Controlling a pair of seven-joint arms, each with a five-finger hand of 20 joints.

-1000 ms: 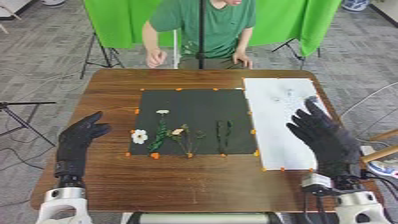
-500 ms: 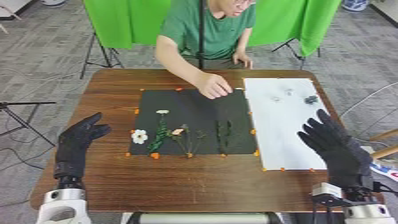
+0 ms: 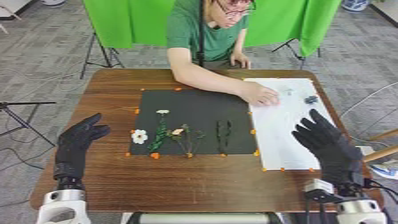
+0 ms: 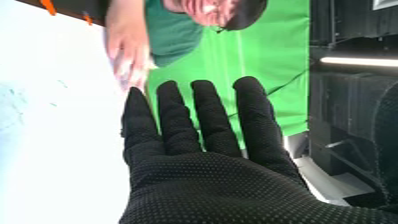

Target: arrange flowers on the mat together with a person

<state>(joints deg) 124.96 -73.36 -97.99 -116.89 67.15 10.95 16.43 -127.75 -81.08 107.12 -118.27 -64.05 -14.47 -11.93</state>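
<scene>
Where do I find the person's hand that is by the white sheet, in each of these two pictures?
Head view: the person's hand is right of centre, at the far left part of the white sheet.
Right wrist view: the person's hand is just beyond the fingertips of the robot's right hand.
Shared landmark: the white sheet.

Person's fingertips (image 3: 267,102) blurry; pale sprig (image 3: 289,92) on the white sheet (image 3: 286,135) too small for detail

Head view high, forward-down; wrist view close, facing person (image 3: 191,37); sheet (image 3: 284,145) likely shared.
</scene>
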